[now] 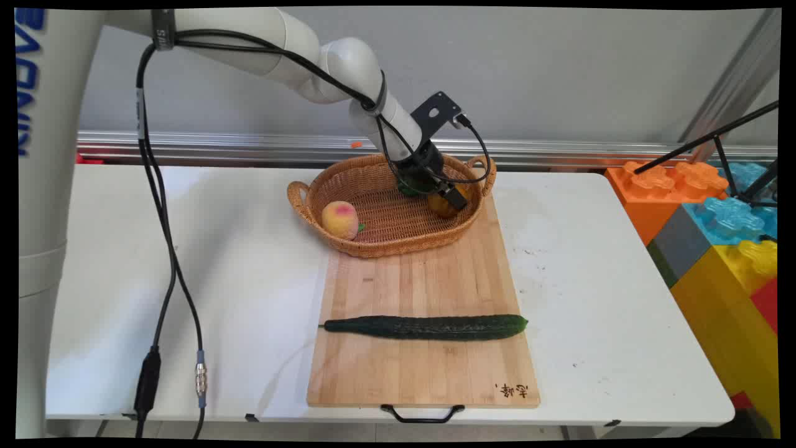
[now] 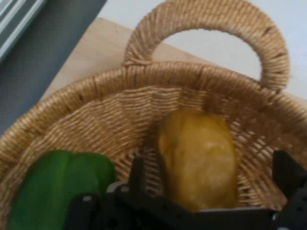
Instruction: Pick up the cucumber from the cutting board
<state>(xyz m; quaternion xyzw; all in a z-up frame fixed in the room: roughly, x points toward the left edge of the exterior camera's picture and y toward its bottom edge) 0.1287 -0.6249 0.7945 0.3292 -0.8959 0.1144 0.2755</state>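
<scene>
Landmark: the wicker basket (image 1: 379, 239); every place below is given from it.
Board edge: a wooden cutting board (image 1: 429, 364) runs from the table's near edge, where its black handle (image 1: 423, 415) overhangs, back to the basket, whose near side rests on the board's far end.
Cucumber: a dark green cucumber (image 1: 426, 327) lies well in front of the basket, across the board, its long axis left to right, with the thin stem end at the board's left edge.
Open room: bare white table (image 1: 249, 298) lies left and right of the board; stacked coloured blocks (image 1: 715, 230) stand well to the basket's right, off the table.
Peach: a pink and yellow peach (image 1: 340, 219) sits inside the basket at its left end, apart from the gripper.
Gripper: the black gripper (image 1: 444, 196) reaches down into the basket's right end; its fingers are spread, one on each side of a yellow-brown potato-like thing (image 2: 199, 158) without pressing it.
Key relation: the yellow-brown thing lies straight ahead between the fingers (image 2: 138, 175), its long axis pointing toward the right handle (image 2: 211, 33).
Pepper: a green pepper (image 2: 57, 187) lies just beside the yellow-brown thing, outside the fingers.
Edges: the woven basket wall rises close behind both, so little room is left beyond them.
Far side: a metal rail (image 1: 249, 146) and a grey wall (image 1: 559, 68) stand behind the basket.
</scene>
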